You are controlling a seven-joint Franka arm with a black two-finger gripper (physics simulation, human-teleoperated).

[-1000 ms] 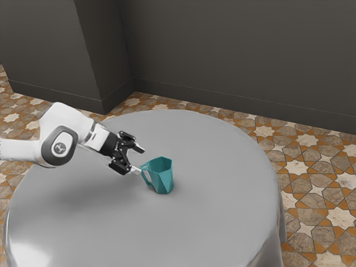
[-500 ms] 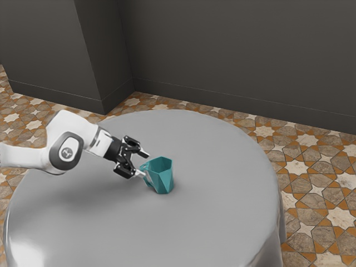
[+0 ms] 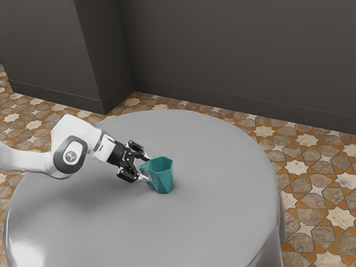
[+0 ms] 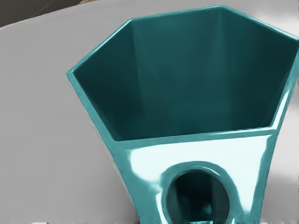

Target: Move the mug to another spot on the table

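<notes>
Right now the teal mug stands upright on the round grey table, a little to the exterior view's right of the table's middle. The black gripper sits low at the mug's handle, fingers spread apart with one on either side of it and nothing pinched. Up close from the wrist, the mug's six-sided mouth gapes wide, and its handle loop faces the hand.

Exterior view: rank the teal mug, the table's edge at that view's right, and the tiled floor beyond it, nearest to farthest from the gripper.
1. Teal mug, just ahead of the gripper.
2. Table's edge, past the mug.
3. Tiled floor, beyond that edge.
</notes>
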